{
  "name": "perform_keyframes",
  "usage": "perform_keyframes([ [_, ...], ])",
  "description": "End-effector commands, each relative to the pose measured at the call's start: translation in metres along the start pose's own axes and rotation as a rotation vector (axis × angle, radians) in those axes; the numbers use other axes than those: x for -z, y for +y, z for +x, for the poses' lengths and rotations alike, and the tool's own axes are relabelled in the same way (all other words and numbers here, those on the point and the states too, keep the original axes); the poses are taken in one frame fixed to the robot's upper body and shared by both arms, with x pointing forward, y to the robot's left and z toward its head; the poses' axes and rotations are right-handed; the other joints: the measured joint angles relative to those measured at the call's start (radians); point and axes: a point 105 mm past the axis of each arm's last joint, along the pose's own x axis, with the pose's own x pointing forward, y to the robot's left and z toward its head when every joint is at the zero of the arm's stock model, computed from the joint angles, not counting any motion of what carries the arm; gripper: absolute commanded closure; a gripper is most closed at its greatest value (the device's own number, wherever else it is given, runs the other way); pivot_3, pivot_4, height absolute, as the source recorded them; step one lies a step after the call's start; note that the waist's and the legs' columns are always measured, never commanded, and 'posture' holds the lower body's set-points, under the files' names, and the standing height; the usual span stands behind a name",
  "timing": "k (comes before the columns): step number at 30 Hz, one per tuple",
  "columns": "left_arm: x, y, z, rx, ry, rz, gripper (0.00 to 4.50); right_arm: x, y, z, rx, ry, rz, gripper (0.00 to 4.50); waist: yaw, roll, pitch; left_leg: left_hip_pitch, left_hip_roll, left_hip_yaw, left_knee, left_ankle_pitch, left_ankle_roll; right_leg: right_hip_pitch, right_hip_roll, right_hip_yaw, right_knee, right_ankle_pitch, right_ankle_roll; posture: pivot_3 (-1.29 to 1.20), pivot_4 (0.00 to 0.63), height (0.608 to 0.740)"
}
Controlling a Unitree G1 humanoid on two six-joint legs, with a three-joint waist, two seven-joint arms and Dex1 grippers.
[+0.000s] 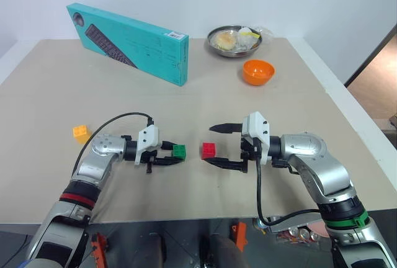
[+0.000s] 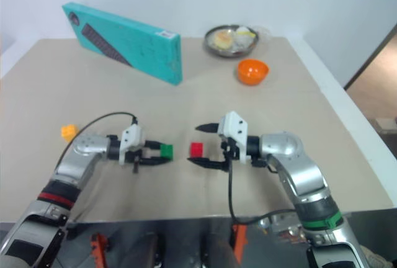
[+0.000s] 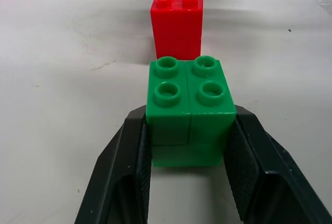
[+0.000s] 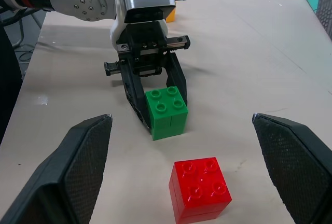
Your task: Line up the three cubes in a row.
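The left claw (image 1: 172, 154) is clenched on the green cube (image 1: 179, 151), one black finger pressed to each side, studs facing up. Whether the cube rests on the bench (image 1: 279, 107) or sits just above it is hard to judge. The left forearm slants in from about eight o'clock, bent at the wrist with the claw pointing toward three o'clock.

Just beside the green cube, toward three o'clock and apart from it, the red cube (image 1: 208, 150) stands on the bench. The right claw (image 1: 224, 146) is released, its fingers spread wide either side of the red cube without touching it. That forearm comes in from four o'clock, bent at the wrist so the claw points toward nine o'clock.

The yellow-orange cube (image 1: 81, 133) sits well apart at nine o'clock, beyond the left arm.

The left wrist view shows the finger pads flat against the green cube's sides, red cube straight ahead. The head views add an orange bowl (image 1: 258, 72), a metal dish of food (image 1: 234, 41) and a teal box (image 1: 128, 42) toward twelve o'clock.
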Motion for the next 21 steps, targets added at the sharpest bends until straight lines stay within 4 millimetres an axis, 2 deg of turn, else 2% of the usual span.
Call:
perform_keyframes([
  [1, -0.002, 0.006, -0.003, -0.008, 0.016, 0.013, 2.87, -0.009, -0.001, -0.002, -0.001, -0.015, -0.046, 0.00, 0.000, 0.000, 0.000, 0.000, 0.000, 0.000, 0.000, 0.000, 0.000, 0.000, 0.000, 0.000, 0.000, 0.000, 0.000, 0.00, 0.150, 0.740],
  [4, -0.002, 0.009, -0.007, -0.011, 0.026, 0.011, 2.87, -0.008, 0.000, -0.002, -0.001, -0.013, -0.046, 0.00, 0.000, 0.000, 0.000, 0.000, 0.000, 0.000, 0.000, 0.000, 0.000, 0.000, 0.000, 0.000, 0.000, 0.000, 0.000, 0.00, 0.150, 0.740],
  [5, -0.006, 0.012, -0.010, -0.027, 0.020, 0.007, 2.08, -0.008, 0.000, -0.002, -0.002, -0.012, -0.046, 0.00, -0.001, 0.000, 0.000, 0.000, 0.000, 0.000, 0.001, 0.000, 0.000, 0.000, 0.000, 0.000, 0.001, 0.000, 0.000, 0.00, 0.150, 0.740],
  [8, -0.012, 0.015, -0.016, -0.057, 0.009, 0.008, 1.19, -0.008, -0.001, -0.002, -0.001, -0.015, -0.045, 0.00, -0.001, 0.000, 0.000, 0.000, 0.000, 0.000, 0.000, 0.000, 0.000, 0.000, 0.000, 0.000, 0.001, 0.000, 0.000, 0.00, 0.150, 0.740],
  [11, -0.019, 0.011, -0.029, -0.085, 0.015, 0.011, 0.07, -0.008, -0.001, -0.001, -0.007, -0.017, -0.043, 0.00, -0.002, 0.000, 0.000, 0.000, 0.001, -0.001, 0.000, 0.000, 0.000, 0.000, 0.001, 0.000, 0.001, 0.000, 0.000, 0.00, 0.150, 0.740],
  [13, -0.021, 0.006, -0.034, -0.091, 0.022, 0.015, 0.01, -0.008, -0.001, 0.000, -0.011, -0.018, -0.043, 0.00, -0.003, 0.000, 0.000, 0.000, 0.001, 0.000, 0.000, 0.000, 0.000, 0.000, 0.001, 0.001, 0.001, 0.000, 0.000, 0.00, 0.150, 0.740],
  [18, -0.038, -0.008, -0.061, -0.196, -0.009, -0.089, 0.01, -0.008, -0.003, 0.003, -0.029, -0.024, -0.045, 0.00, -0.002, 0.000, 0.000, 0.000, 0.001, 0.000, 0.000, 0.000, 0.000, 0.000, 0.000, 0.000, 0.001, 0.000, 0.000, 0.00, 0.150, 0.740],
  [21, -0.046, -0.009, -0.080, -0.360, -0.067, -0.183, 0.01, -0.007, -0.005, 0.005, -0.042, -0.027, -0.047, 0.00, -0.006, -0.001, 0.000, 0.001, 0.002, -0.002, 0.000, 0.000, 0.000, 0.000, 0.000, 0.002, 0.001, 0.000, 0.000, 0.00, 0.150, 0.740],
])
